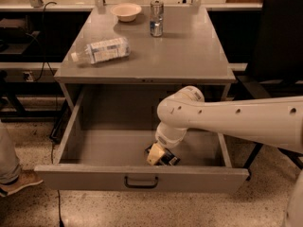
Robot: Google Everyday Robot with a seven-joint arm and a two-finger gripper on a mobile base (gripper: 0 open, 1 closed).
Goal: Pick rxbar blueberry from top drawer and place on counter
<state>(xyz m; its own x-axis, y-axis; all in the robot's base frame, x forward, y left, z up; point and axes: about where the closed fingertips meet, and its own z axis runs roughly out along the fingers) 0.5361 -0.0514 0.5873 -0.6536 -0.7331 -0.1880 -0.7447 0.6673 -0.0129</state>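
- The gripper (157, 154) is down inside the top drawer (94, 176), with its pale cream tip right at the rxbar blueberry (168, 159). Honestly can't tell if it's spread or clamped from this angle.
- The rxbar blueberry is one small flat bar in a dark wrapper with a few light marks. It's lying on the drawer floor close behind the front panel, a bit right of the middle of the tabletop's front edge.
- The arm (236, 119) is smooth, white and rounded. It comes in from the right, with a fat elbow joint bending down past the tabletop's front edge.
- The drawer is pulled well out. It's shallow grey metal with a plain matte floor and one dark curved handle (141, 182) centred on the front.
- The counter (180, 56) is flat dull grey metal, square-ish, with three things on it:
  - one clear plastic bottle (102, 50) with a white label, lying on its side near the left edge
  - one pale shallow bowl (126, 11) at the back edge, left of centre
  - one upright shiny cylinder (156, 18) just right of the bowl; glass or can, can't say which
- One dark chair (279, 37) sits off the right edge.
- One brown shoe (19, 182) is on the speckled floor, front-left.
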